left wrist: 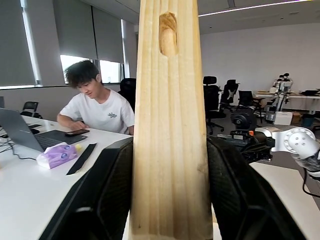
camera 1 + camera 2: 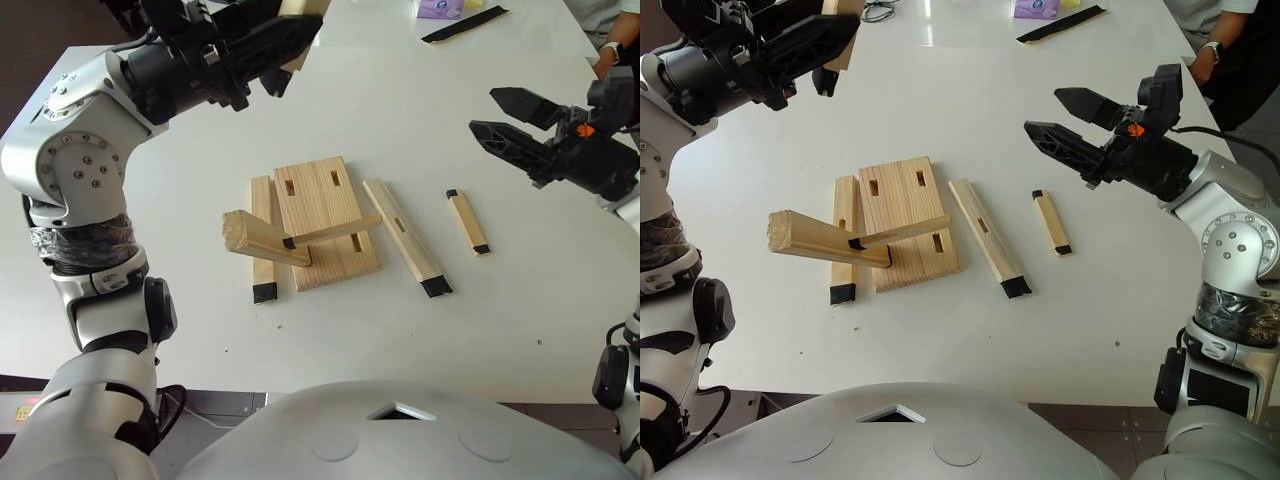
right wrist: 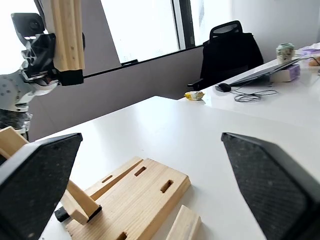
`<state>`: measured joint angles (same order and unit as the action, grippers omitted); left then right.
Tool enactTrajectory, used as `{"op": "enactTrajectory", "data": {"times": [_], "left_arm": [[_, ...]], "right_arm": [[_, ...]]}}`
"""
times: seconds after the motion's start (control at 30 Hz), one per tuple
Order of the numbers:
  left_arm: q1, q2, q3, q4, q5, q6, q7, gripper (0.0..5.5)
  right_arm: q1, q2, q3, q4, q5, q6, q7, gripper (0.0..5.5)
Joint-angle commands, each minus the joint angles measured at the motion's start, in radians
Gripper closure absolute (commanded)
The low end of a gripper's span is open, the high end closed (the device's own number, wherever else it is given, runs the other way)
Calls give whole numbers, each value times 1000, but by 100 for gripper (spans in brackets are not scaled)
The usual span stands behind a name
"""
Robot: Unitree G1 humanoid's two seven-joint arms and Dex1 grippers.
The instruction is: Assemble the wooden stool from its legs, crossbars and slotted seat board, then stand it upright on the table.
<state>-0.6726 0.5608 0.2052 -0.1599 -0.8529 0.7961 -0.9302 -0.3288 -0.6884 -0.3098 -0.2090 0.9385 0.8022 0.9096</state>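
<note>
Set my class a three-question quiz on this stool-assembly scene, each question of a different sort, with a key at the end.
1. True or false: the right gripper is shut on a crossbar.
2. What does the left gripper hold up above the table? A) a wooden leg B) a laptop C) a tissue pack
3. Fill the gap: the short crossbar lies to the robot's ____ of the slotted seat board.

Key: 1 false, it is open and empty; 2 A; 3 right.
</note>
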Motion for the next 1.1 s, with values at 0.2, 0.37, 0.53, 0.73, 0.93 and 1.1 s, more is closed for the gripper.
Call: {"op": "enactTrajectory", "data": {"times": [0.2,0.37,0.53,0.73,0.93,1.1], "left_arm": [[55,39,-94,-37,-4,1,-141,346],[108,37,-114,-95,-15,11,-139,346],[134,43,-135,-122,-17,17,-138,346],[146,43,-146,-149,-25,26,-134,346],[143,38,-159,-155,-33,33,-138,346],[143,38,-168,-158,-49,41,-140,346]], "right_arm": [[-283,-41,113,43,77,133,94,37],[-320,-28,158,48,64,149,117,37],[-348,-16,187,48,68,164,126,37],[-395,-12,171,58,130,219,123,37],[-410,-4,174,54,157,241,123,104],[-406,4,177,46,163,239,113,187]]}}
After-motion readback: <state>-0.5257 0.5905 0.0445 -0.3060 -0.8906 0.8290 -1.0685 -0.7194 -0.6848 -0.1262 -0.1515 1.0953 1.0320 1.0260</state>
